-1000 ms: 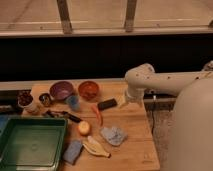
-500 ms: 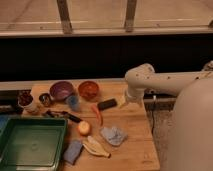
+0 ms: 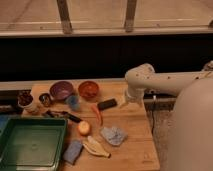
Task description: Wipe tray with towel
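Note:
A green tray [image 3: 30, 145] sits at the front left of the wooden table [image 3: 135, 130]. A crumpled grey-blue towel [image 3: 114, 135] lies on the table, right of the tray, near the front. My white arm reaches in from the right. My gripper [image 3: 124, 101] hangs at the arm's end over the table's right side, above and a little right of the towel, next to a black rectangular block [image 3: 107, 104]. It holds nothing that I can see.
At the back stand a purple bowl [image 3: 61, 90], an orange bowl [image 3: 88, 90], a blue cup [image 3: 73, 102] and small jars [image 3: 26, 100]. An orange fruit [image 3: 83, 128], a banana [image 3: 96, 148], a blue sponge [image 3: 73, 151] and a red chili [image 3: 96, 114] lie near the towel.

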`<state>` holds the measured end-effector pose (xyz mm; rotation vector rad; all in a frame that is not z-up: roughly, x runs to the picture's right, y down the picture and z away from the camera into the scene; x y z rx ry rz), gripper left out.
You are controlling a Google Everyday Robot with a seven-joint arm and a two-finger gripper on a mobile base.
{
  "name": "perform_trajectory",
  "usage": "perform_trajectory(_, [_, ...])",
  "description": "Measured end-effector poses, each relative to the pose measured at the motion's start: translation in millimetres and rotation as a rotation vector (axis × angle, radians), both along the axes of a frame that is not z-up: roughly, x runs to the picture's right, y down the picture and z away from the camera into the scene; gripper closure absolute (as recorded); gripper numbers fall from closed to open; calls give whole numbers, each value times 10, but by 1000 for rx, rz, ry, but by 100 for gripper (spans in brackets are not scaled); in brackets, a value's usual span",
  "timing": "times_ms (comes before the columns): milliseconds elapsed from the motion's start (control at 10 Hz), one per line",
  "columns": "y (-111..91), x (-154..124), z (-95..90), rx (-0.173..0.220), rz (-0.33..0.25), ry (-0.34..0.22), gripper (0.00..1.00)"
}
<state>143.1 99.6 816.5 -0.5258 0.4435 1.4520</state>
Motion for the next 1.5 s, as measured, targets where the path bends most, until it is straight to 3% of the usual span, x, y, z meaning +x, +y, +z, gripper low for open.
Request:
perform_trajectory(400, [-19,-3,-11,2,-10,-6,30])
perform_trajectory(600, [28,-169,-11,-29,-53,-35,30])
perform_trajectory(800, [256,-562,0,-72,-106,-88,30])
perform_trajectory(1000, [552,-762,-59,-110,-137,-121,30])
perform_trajectory(1500, [923,-731,-98,-164,-100,-140,30])
